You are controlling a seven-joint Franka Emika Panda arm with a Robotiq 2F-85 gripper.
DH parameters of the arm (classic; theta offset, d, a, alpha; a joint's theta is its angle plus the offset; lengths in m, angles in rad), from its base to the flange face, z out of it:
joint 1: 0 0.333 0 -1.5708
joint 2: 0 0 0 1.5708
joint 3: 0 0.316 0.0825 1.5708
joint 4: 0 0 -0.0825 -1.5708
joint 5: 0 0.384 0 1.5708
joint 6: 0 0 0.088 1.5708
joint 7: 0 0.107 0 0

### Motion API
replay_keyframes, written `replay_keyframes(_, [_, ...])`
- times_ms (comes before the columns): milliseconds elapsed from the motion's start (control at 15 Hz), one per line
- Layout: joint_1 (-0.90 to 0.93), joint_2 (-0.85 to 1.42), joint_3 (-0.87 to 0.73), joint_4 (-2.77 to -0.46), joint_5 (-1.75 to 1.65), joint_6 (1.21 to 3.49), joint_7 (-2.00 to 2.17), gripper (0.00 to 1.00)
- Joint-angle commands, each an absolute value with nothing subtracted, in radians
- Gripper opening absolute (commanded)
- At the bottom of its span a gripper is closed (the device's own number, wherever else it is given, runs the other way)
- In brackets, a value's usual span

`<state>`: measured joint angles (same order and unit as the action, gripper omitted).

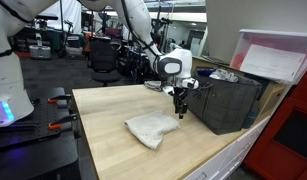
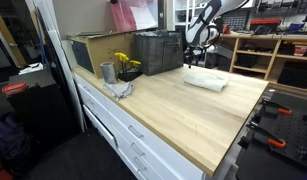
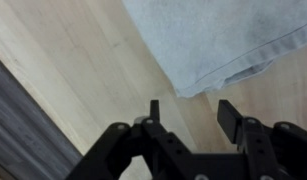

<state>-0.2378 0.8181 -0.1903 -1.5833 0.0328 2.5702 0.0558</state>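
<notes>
A folded pale grey cloth (image 1: 152, 129) lies on the light wooden table (image 1: 113, 125); it also shows in an exterior view (image 2: 206, 79) and fills the top of the wrist view (image 3: 218, 40). My gripper (image 1: 180, 110) hangs just above the table beside the cloth's edge, close to a dark crate (image 1: 225, 100). In the wrist view my gripper (image 3: 191, 112) is open and empty, its two black fingers over bare wood just below the cloth's corner.
The dark slatted crate (image 2: 158, 52) stands at the table's back edge, a cardboard box (image 2: 93, 52) beside it. A metal cup (image 2: 107, 72), yellow flowers (image 2: 125, 64) and a crumpled grey rag (image 2: 119, 89) sit near the table's corner. A white-pink bin (image 1: 276, 57) is behind the crate.
</notes>
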Motion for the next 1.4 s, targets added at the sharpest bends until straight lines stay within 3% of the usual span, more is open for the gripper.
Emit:
replay_keyframes(0, [-0.270, 0.700, -0.127, -1.699, 0.073, 2.455, -0.002, 0.93])
replay_keyframes(67, [-0.261, 0.685, -0.133, -1.714, 0.075, 2.427, 0.021, 0.99])
replay_keyframes(533, [-0.265, 0.679, -0.144, -1.800, 0.091, 2.398, 0.049, 1.00])
replay_keyframes(600, [-0.267, 0.684, -0.145, -1.811, 0.092, 2.399, 0.048, 0.91])
replay_keyframes(667, [-0.267, 0.687, -0.147, -1.822, 0.091, 2.394, 0.048, 0.74])
replay_keyframes(1200, [-0.265, 0.678, -0.164, -1.851, 0.105, 2.355, 0.071, 0.12])
replay_keyframes(1333, [-0.259, 0.698, -0.175, -1.848, 0.095, 2.359, 0.082, 0.01])
